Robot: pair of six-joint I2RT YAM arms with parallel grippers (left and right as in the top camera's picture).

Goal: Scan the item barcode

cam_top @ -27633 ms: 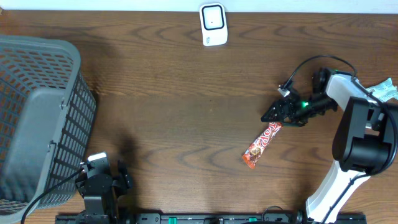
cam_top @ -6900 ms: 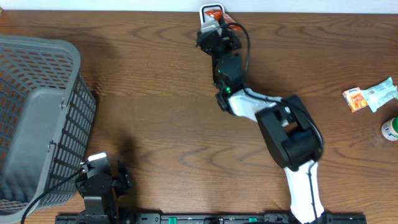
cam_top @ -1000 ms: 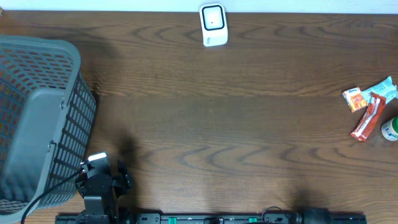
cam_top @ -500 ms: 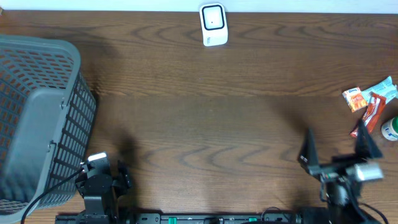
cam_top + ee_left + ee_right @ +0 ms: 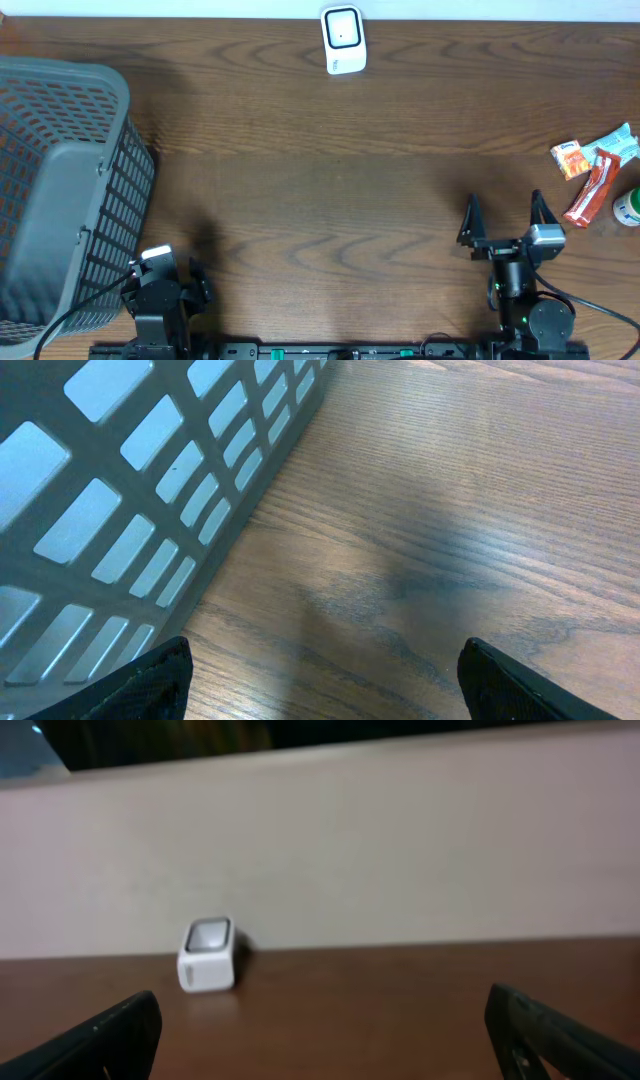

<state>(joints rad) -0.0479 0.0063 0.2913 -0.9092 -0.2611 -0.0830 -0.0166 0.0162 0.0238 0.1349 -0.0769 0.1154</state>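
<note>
The item, a red candy bar (image 5: 590, 190), lies flat at the table's far right edge, free of both grippers. The white barcode scanner (image 5: 342, 40) stands at the back middle; in the right wrist view the scanner (image 5: 208, 955) is small, far ahead and to the left. My right gripper (image 5: 504, 198) is at the front right, open and empty, pointing towards the back, left of the bar; its gripper (image 5: 325, 1040) shows only bare wood between the tips. My left gripper (image 5: 165, 278) is parked at the front left, open and empty (image 5: 325, 685).
A grey plastic basket (image 5: 60, 190) fills the left side, its wall (image 5: 120, 490) close to the left gripper. Beside the candy bar lie an orange packet (image 5: 570, 160), a pale blue packet (image 5: 615, 143) and a white-green round thing (image 5: 628, 208).
The right arm has come back into view at the front right and shifted a little left. The candy bar stays where it lay. The left arm has not moved.
</note>
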